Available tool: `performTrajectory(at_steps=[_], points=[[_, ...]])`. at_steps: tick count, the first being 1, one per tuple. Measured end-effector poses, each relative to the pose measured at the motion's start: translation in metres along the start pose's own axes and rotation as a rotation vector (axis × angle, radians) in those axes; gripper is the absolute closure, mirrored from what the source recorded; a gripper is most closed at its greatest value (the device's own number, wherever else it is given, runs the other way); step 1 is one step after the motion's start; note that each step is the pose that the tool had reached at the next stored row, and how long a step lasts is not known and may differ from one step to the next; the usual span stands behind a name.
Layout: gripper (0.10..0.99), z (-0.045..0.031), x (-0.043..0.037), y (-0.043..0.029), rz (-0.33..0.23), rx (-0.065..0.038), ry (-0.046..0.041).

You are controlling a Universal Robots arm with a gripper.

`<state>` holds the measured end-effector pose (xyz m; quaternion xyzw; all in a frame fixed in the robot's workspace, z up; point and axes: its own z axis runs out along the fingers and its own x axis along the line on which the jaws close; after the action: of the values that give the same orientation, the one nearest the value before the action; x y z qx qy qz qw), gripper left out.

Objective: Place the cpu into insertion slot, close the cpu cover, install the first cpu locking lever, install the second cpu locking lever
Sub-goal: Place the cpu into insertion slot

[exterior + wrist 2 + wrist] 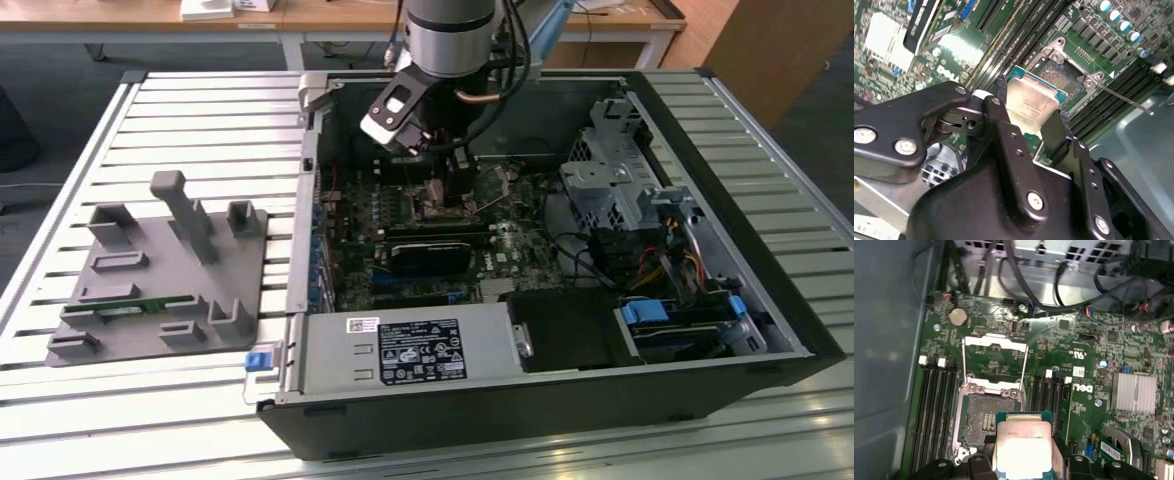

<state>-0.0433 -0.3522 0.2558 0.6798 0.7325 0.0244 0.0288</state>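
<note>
My gripper (1030, 106) is shut on the cpu (1029, 102), a pale silver square chip on a green base pinched by its two edges between the black fingers (999, 107). In the first wrist view the cpu (1022, 445) hangs just above and partly over one corner of the insertion slot (979, 417), whose dark contact field is bare. The cpu cover (995, 360), a thin silver frame, is swung open and laid back beyond the slot. A thin lever rod (1126, 100) sticks out beside the insertion slot (1066, 77). In the exterior view my gripper (447, 170) is low over the motherboard inside the open case.
Black memory slots (936, 410) flank the socket on both sides. A black card (434, 250) lies on the near side of it, a silver heatsink (1134, 392) off to one side, and cables (1054, 290) and a drive cage (614, 190) further off. A grey fixture plate (160, 280) sits at the exterior view's left.
</note>
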Motion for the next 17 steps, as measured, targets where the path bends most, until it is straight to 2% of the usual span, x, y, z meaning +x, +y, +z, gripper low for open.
performTrajectory(at_steps=[2,7,10,13,17], points=[[0.561,0.0012,0.0003,-0.0001,0.026,0.0,-0.0022],[0.561,0.0026,0.002,0.0004,0.037,0.001,-0.0178],[0.561,0.0043,0.0037,0.0005,0.04,0.001,-0.0174],[0.561,0.0059,0.0049,0.0004,0.045,0.001,-0.0115],[0.561,0.0083,0.0074,0.0004,0.057,0.001,-0.0087]])
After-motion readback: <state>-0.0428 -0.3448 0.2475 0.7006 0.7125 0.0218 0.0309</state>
